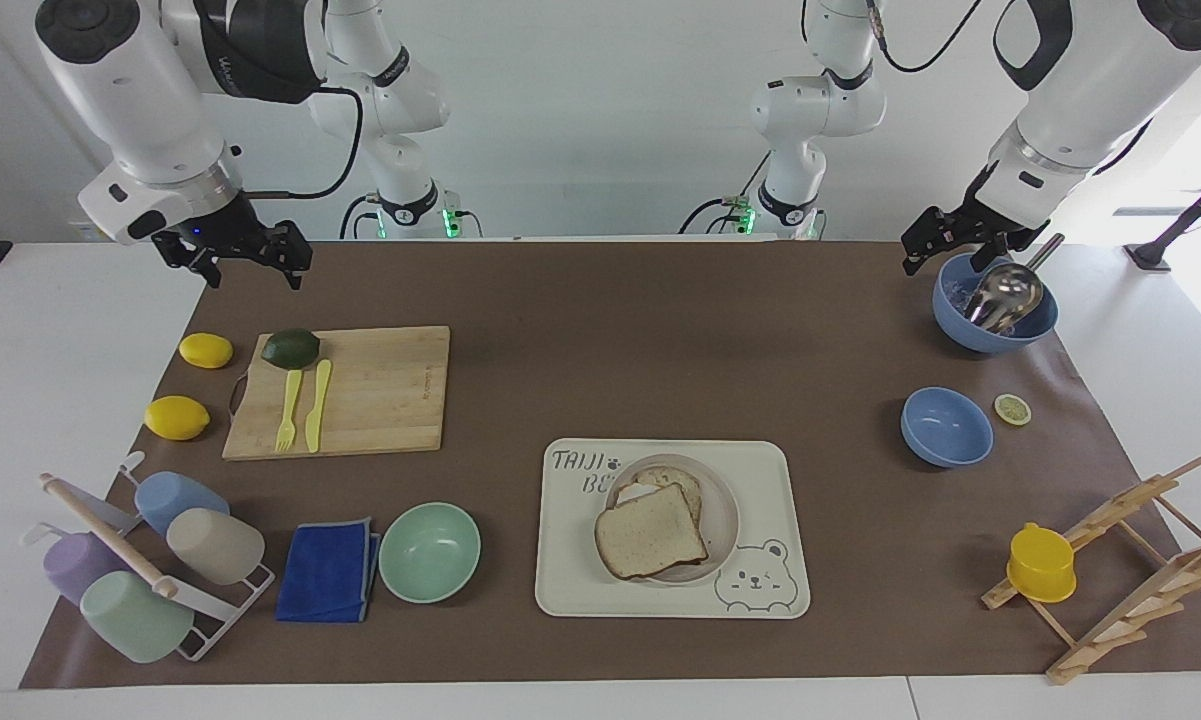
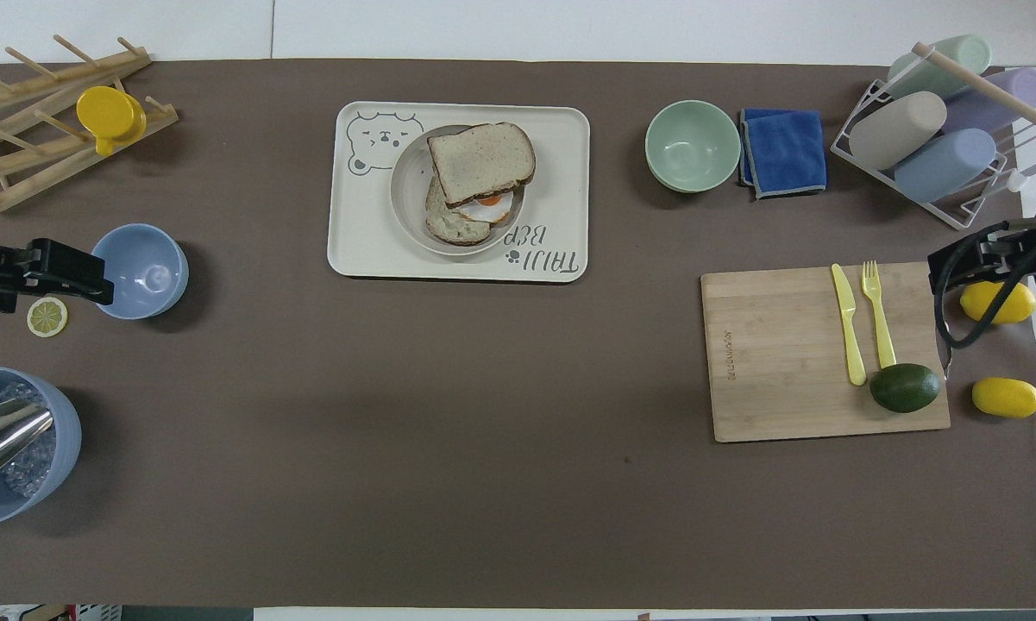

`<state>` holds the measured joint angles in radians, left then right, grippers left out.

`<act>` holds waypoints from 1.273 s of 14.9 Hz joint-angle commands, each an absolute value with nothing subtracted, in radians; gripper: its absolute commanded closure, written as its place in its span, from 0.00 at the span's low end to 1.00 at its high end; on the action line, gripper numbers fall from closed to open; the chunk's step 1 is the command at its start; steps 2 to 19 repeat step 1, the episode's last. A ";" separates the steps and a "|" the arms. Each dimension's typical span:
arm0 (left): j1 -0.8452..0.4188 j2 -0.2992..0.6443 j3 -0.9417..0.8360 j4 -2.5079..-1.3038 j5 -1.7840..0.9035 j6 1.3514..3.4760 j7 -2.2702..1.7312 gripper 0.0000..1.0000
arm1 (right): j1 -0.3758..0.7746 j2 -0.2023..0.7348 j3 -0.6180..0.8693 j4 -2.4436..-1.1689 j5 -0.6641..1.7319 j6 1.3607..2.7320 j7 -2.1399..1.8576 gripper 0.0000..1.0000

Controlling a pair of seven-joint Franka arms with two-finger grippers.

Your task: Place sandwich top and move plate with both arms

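On the plate (image 1: 722,520), sandwich top (image 1: 650,531), well apart from both spread, empty grippers, left (image 1: 945,243) and right (image 1: 245,262)

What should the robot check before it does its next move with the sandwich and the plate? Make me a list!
1. Sandwich top lies on the egg toast: ok, though skewed, so the egg shows.
2. Plate sits flat on the bear tray: ok.
3. Left tool is open and holds nothing: ok. It hangs near the empty blue bowl.
4. Right tool is open and holds nothing: ok. It hangs over the mat near the cutting board.
5. Both tools are at the plate: not ok.
6. Plate rim has room for a grip: cannot tell.
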<state>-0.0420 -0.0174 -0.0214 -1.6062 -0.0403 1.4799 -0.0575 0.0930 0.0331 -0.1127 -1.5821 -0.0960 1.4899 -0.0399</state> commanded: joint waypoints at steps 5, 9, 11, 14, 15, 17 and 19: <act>-0.023 -0.040 -0.035 -1.626 -0.020 1.499 -0.038 0.00 | 0.078 0.015 -0.106 -1.598 -0.064 1.485 -0.048 0.00; -0.023 -0.040 -0.035 -1.626 -0.020 1.499 -0.038 0.00 | 0.078 0.015 -0.106 -1.598 -0.064 1.485 -0.048 0.00; -0.023 -0.040 -0.035 -1.626 -0.020 1.499 -0.038 0.00 | 0.078 0.015 -0.106 -1.598 -0.064 1.485 -0.048 0.00; -0.023 -0.040 -0.035 -1.626 -0.020 1.499 -0.038 0.00 | 0.078 0.015 -0.106 -1.598 -0.064 1.485 -0.048 0.00; -0.023 -0.040 -0.035 -1.626 -0.020 1.499 -0.038 0.00 | 0.078 0.015 -0.106 -1.598 -0.064 1.485 -0.048 0.00; -0.023 -0.040 -0.035 -1.626 -0.020 1.499 -0.038 0.00 | 0.078 0.015 -0.106 -1.598 -0.064 1.485 -0.048 0.00; -0.023 -0.040 -0.035 -1.626 -0.020 1.499 -0.038 0.00 | 0.078 0.015 -0.106 -1.598 -0.064 1.485 -0.048 0.00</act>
